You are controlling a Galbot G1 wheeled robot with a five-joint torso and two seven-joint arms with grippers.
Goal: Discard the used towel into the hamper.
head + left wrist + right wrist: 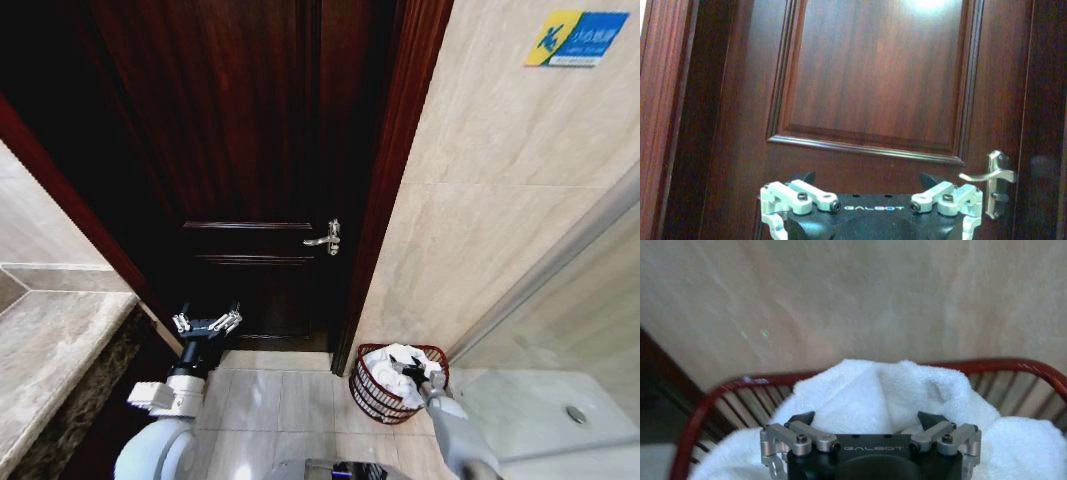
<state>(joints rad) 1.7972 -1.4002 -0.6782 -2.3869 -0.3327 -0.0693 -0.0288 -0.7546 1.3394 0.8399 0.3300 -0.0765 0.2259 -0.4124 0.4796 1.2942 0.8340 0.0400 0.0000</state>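
The towel point(392, 362) is white and fluffy, bunched in loose folds inside the hamper point(372, 395), heaping above the rim and spilling a little over it. In the right wrist view the towel point(873, 390) rises in a soft peak with a deep fold in the middle, and the hamper point(713, 400) curves around it as a reddish-brown rim with thin upright bars below. The hamper is a small round openwork basket, slightly narrower at the base, standing on the tiled floor point(285, 400) close to the beige wall point(470, 230) and just beside the dark door frame point(385, 200).

The right end effector point(420, 378) hangs over the hamper's near side, right at the towel; from its wrist camera the right end effector point(867, 416) has its fingers spread wide, released, with the towel lying between and beyond the tips but not pinched.

The left end effector point(207, 322) is held up well away from the hamper, in front of the dark wooden door point(250, 150); seen from its own wrist, the left end effector point(867, 176) is likewise spread apart and holds nothing, facing the door panel with the silver door handle point(990, 182) off to one side.

A stone counter point(50, 350) lies at the robot's left. A sloping glass panel point(570, 300) and a floor drain point(576, 414) lie to the right of the hamper. A blue and yellow sign point(577, 38) is fixed high on the wall.
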